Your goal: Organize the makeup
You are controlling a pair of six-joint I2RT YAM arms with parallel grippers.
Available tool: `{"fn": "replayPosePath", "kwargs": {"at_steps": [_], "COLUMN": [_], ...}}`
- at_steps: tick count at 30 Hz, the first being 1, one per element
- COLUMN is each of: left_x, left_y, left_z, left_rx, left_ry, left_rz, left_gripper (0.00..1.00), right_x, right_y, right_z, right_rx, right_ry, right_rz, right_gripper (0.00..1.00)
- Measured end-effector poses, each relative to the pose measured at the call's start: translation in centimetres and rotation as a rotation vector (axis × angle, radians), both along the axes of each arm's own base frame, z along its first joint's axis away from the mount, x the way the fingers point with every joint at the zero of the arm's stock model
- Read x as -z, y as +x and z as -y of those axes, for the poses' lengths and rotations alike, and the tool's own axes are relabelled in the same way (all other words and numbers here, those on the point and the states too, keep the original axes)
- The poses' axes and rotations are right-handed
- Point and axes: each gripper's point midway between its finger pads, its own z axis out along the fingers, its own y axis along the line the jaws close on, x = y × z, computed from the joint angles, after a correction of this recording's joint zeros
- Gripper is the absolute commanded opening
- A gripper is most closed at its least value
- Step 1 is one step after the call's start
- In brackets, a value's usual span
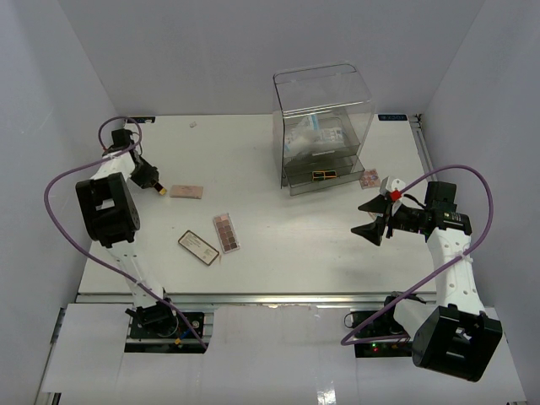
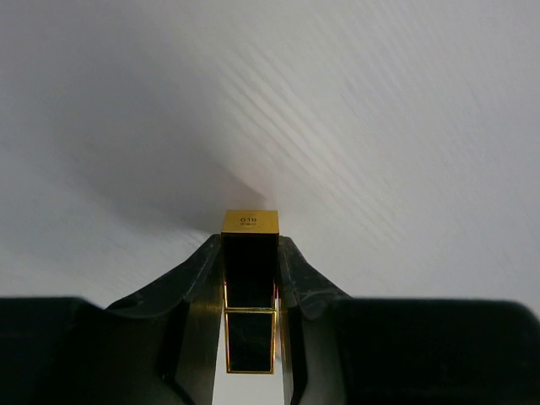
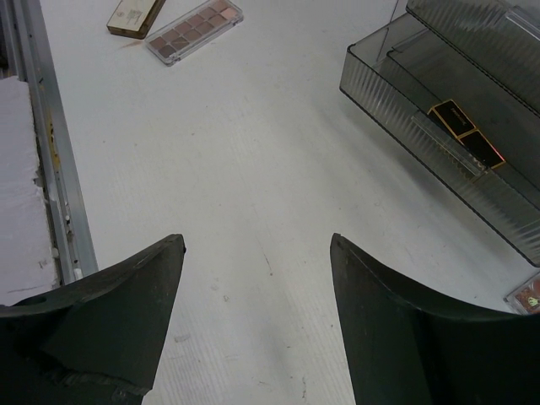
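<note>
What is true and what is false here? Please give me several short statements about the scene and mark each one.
1. The left gripper grips the lipstick tube. True.
2. The right gripper holds a palette. False: it is open and empty.
3. A black-gold tube lies in the pulled-out drawer of the clear box. True.
4. The pink palette lies inside that box. False: it lies on the table, near the left gripper.
</note>
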Motion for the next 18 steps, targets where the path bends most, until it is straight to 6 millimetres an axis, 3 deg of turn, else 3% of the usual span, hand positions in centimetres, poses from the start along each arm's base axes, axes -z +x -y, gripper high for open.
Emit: {"fn": "replayPosePath", "kwargs": {"at_steps": [3,7,9,12,15,18], "left_x": [-3.0,-10.4,-14.5,-19.9,-22.4,-22.9], "left_y": [-0.6,-1.9,-2.9,-6.1,-10.8,-14.6], "left_z": [4.2,11.4,16.4,25.2,32.6,36.8], "left_rx": [0.117,0.334,0.486,0.752,0.961,1.071], "left_ry": [-0.151,-0.314,-0.370,-0.474,-0.604,-0.708], "left_rz": [0.142,0.416,0.557,0.748,0.843,0.872], "left_gripper": [0.00,0.00,0.00,0.00,0.00,0.00], "right_x": [-0.1,-0.6,-1.3,-2.7,-4.3,-5.6], "right_y": [-0.1,-0.1,0.1,0.0,-0.4,-1.1], "right_z": [-0.2,-0.7,-1.2,-2.4,-4.6,-6.7], "right_rx": [-0.009,-0.023,-0.041,-0.096,-0.194,-0.280], "right_ry": [0.023,0.084,0.127,0.188,0.228,0.242], "right_rz": [-0.013,-0.081,-0.119,-0.183,-0.245,-0.308], "right_gripper": [0.75,0.74,0.74,0.76,0.78,0.80]}}
